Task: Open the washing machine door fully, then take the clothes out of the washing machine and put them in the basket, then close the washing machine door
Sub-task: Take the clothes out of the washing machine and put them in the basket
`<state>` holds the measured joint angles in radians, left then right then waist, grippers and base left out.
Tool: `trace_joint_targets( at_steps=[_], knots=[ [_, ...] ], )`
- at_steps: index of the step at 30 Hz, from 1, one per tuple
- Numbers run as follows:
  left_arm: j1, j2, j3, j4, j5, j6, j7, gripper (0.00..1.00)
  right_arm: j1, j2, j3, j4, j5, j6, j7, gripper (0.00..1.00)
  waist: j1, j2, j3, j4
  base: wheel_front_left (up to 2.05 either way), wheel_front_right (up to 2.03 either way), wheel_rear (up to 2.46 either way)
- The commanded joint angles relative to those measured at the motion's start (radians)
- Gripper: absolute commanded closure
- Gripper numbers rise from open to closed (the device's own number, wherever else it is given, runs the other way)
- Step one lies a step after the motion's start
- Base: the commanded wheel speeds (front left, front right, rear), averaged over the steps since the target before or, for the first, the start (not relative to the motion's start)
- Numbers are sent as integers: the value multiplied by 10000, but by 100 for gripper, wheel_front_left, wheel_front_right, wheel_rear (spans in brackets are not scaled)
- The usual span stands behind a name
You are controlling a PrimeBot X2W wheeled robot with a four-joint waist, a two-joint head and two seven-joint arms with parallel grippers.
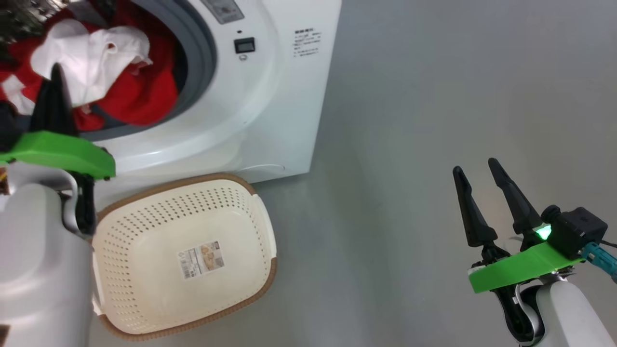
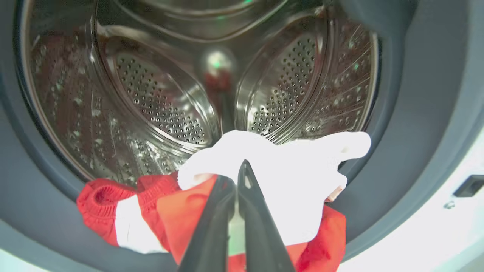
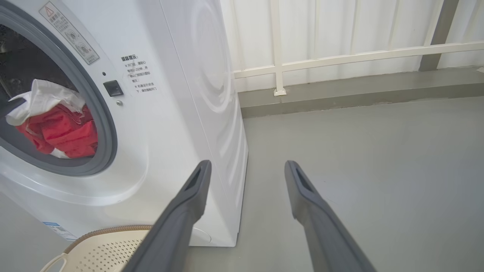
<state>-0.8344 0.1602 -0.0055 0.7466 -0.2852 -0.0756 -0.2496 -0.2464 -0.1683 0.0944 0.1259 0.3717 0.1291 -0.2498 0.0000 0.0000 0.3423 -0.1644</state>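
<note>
Head view down over washing machine [image 1: 289,120] and basket [image 1: 144,226]; left wrist near drum [image 2: 159,102]; right wrist low.

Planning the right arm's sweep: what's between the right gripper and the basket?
Bare grey floor, as the head view shows: nothing stands between the right gripper and the basket.
</note>
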Motion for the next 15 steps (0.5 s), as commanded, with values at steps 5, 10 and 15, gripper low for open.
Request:
trace_joint_targets(
  at_steps=[5, 10, 15],
  knots=[
    [938, 109, 450, -1667, 234, -155, -121, 100, 291, -165, 168, -226, -49, 16, -120, 0, 0, 0, -502, 444, 0, 0, 0],
    [1993, -200, 680, -3199, 371, -201, -121, 100, 436, -212, 149, -210, -38, 16, -120, 0, 0, 0, -719, 579, 0, 0, 0],
    [3034, -443, 838, -4788, 500, -212, -121, 100, 580, -258, 95, -230, -30, 16, -120, 0, 0, 0, -840, 686, 0, 0, 0]
  ],
)
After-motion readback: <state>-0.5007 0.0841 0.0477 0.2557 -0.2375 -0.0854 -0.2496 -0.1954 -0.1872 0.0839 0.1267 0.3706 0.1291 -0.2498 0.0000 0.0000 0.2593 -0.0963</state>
